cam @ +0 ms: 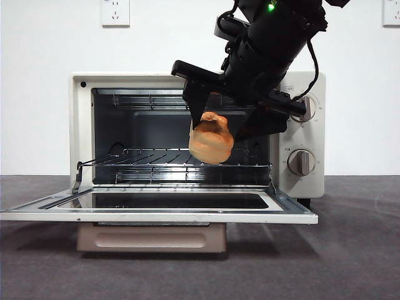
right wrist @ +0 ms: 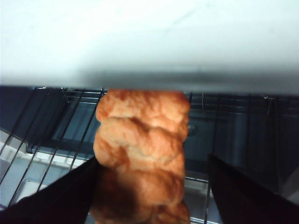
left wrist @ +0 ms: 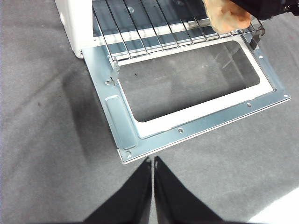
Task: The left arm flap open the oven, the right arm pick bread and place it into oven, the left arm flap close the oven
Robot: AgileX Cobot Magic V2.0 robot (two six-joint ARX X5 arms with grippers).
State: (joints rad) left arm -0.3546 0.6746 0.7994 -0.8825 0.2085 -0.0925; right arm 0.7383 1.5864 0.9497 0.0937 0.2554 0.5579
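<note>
Bread (cam: 210, 141) rests between the open jaws of the right pincer (cam: 215, 128) on the oven (cam: 81, 125) rack.

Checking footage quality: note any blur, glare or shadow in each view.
Front view: sharp, soft shadow under the oven door. Left wrist view: crisp, a reflection on the door glass, left gripper dark. Right wrist view: bread soft, oven top blown out white, right gripper silhouetted.

No brand, label or number can be read on the oven (cam: 84, 134) or anywhere else.

Two wall sockets (cam: 115, 12) on a white wall (cam: 37, 94); grey tabletop (cam: 362, 250).
</note>
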